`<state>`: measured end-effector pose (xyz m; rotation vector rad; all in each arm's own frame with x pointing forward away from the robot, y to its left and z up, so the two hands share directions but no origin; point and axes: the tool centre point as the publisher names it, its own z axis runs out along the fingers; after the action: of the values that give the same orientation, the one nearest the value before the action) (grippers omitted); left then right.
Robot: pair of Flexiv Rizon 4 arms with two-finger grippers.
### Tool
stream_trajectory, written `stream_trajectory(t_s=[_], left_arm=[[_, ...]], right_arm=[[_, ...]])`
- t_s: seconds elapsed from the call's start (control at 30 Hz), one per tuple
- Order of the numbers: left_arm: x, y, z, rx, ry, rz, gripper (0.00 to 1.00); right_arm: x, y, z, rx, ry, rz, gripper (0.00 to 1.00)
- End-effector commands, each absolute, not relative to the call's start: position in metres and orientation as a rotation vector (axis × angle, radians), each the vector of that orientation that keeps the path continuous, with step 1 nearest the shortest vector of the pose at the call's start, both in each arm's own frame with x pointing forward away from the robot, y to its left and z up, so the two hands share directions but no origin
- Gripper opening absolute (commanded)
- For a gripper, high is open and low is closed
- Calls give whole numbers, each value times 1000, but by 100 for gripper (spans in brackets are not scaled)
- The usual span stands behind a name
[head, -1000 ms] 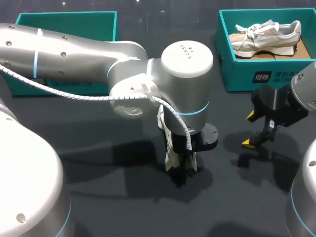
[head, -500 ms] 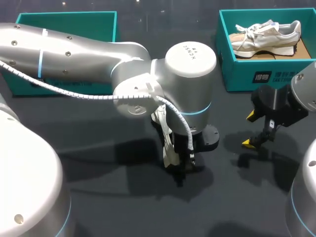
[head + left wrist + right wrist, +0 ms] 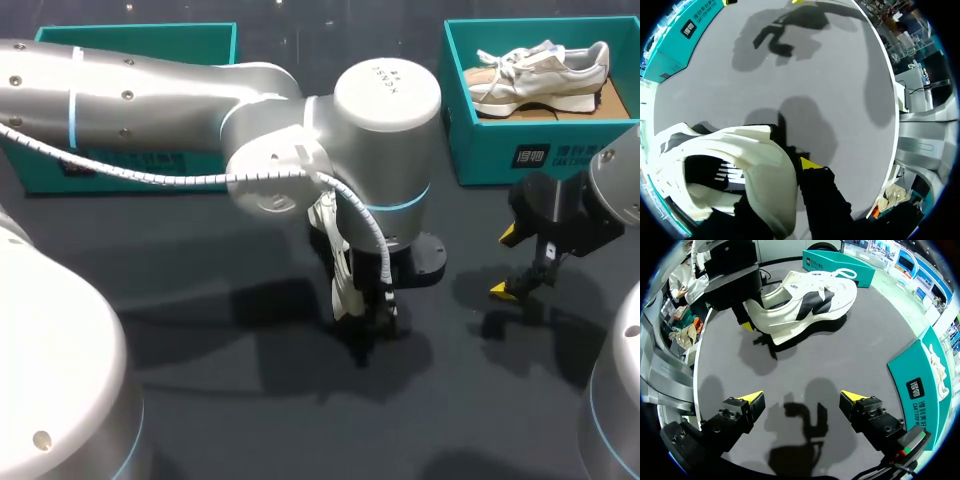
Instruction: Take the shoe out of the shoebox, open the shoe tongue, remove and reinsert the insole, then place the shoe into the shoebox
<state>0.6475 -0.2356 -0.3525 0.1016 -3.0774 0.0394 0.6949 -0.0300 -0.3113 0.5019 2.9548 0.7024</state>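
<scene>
— Jaws, left one?
— Left gripper (image 3: pixel 365 318) pinching the shoe (image 3: pixel 805 302) by its heel, sole off the table (image 3: pixel 250 420), out of the shoebox (image 3: pixel 135 32). Lifting it, I'd judge.
— Right?
— Right gripper (image 3: pixel 802 402) spread, empty, well apart, probably waiting to work on it.

1 beige sneaker (image 3: pixel 540 72) lies in a teal box (image 3: pixel 480 150) on the dark table (image 3: pixel 480 420).

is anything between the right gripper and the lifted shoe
Nothing visible. The right gripper is open, and only bare table lies between it and the shoe. The left gripper holds the shoe at its heel end, not in between.
</scene>
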Motion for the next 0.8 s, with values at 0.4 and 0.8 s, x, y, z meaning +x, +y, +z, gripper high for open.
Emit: stream_trajectory(t_s=[0.4,0.8], left_arm=[[699,-179,-247,173,-3057,192,0],[745,-138,-202,179,-3028,206,0]], right_arm=[[694,-30,-311,501,2954,702,100],[694,-30,-311,501,2954,702,100]])
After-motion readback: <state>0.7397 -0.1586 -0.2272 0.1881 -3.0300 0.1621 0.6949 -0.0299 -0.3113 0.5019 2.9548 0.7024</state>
